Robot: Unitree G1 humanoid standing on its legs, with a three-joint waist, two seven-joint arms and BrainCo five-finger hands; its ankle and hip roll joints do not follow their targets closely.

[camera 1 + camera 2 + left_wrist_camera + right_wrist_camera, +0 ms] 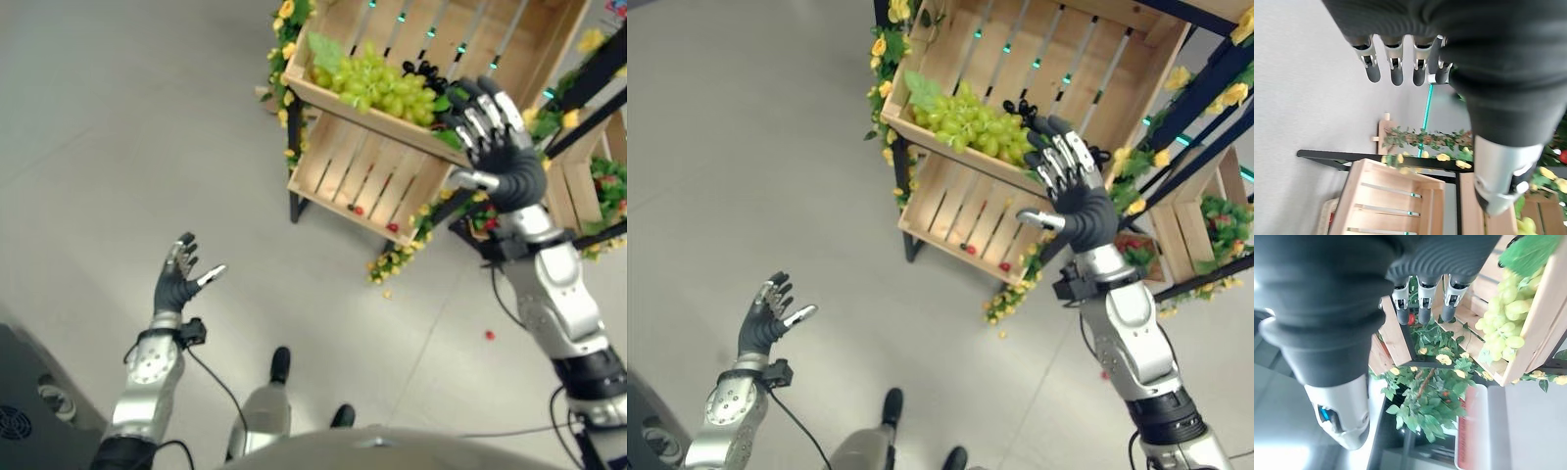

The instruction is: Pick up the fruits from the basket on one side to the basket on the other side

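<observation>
A bunch of green grapes (377,86) lies in the upper tilted wooden crate (364,120), with dark grapes (427,70) behind it. My right hand (495,132) is raised at the crate's front right corner, open, fingers straight and holding nothing. The right wrist view shows its fingers (1422,298) straight, with the green grapes (1503,328) beyond them. My left hand (179,274) hovers open and empty over the floor, far to the left of the crates; its fingers (1396,66) are straight in the left wrist view.
A lower wooden crate (343,157) holds a few small red fruits (393,227). Another crate (578,186) with leaves and red fruit stands at the right. Yellow flowers (392,262) trim the black stand. A red fruit (489,335) lies on the grey floor.
</observation>
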